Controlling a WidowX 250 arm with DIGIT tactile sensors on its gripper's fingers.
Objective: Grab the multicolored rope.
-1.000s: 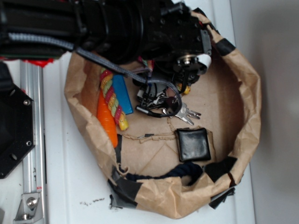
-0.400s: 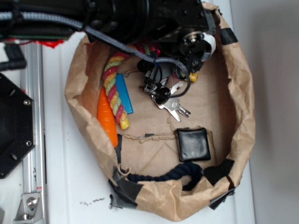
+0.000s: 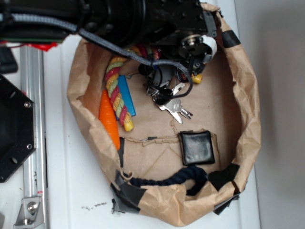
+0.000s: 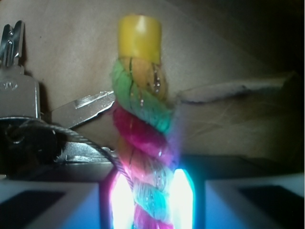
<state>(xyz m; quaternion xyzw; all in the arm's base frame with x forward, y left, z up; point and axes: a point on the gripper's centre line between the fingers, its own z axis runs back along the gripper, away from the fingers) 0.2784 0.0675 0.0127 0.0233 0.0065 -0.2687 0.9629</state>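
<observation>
Barely shifted since before, the end effector (image 4: 147, 191) grips the multicolored rope (image 4: 143, 138), shown only by wrist view.

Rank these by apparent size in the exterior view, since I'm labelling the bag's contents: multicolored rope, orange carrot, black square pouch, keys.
1. multicolored rope, partly hidden by the arm
2. orange carrot
3. black square pouch
4. keys

Carrot and pouch look close.

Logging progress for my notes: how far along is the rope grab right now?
Done: the gripper has reached the multicolored rope, inside the paper bag beside the keys. In hand: in the wrist view the rope's yellow-capped end runs between the fingers; whether they grip it is unclear. Left: confirm closure and lift; the other end lies by the carrot.
</observation>
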